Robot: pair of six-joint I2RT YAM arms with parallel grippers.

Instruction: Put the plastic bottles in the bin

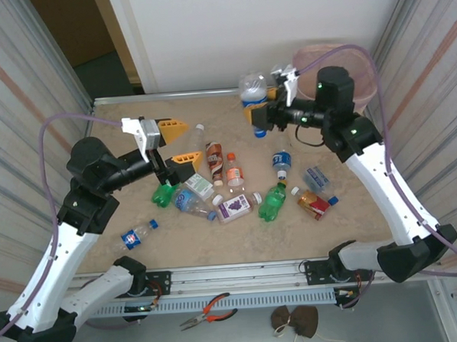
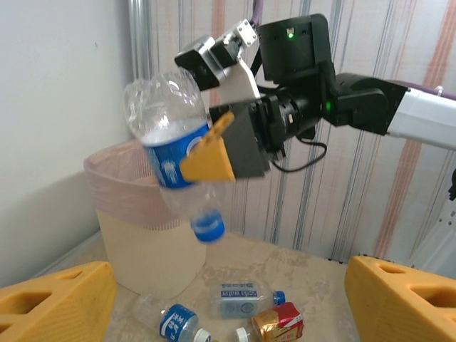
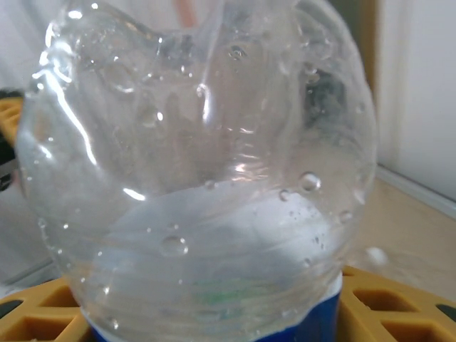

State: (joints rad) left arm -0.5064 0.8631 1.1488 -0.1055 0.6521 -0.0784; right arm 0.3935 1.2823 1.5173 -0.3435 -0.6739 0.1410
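My right gripper (image 1: 258, 112) is shut on a clear plastic bottle with a blue label (image 1: 253, 91), held in the air at the back of the table. In the left wrist view this bottle (image 2: 171, 135) hangs cap down in front of the pale pink bin (image 2: 135, 235). From the right wrist it is a close clear mass (image 3: 199, 178) between yellow fingers (image 3: 399, 313). The bin (image 1: 307, 57) stands at the back right, partly behind the right arm. My left gripper (image 1: 182, 143) is open and empty over the table's left middle. Several bottles lie on the table, among them a green one (image 1: 274, 201).
More bottles lie around: a green one (image 1: 164, 193), a purple-labelled one (image 1: 238, 207), a blue-labelled one (image 1: 138, 234) near the front left, a red and gold one (image 1: 313, 205). Metal rails edge the table. Pliers (image 1: 209, 310) lie below the front rail.
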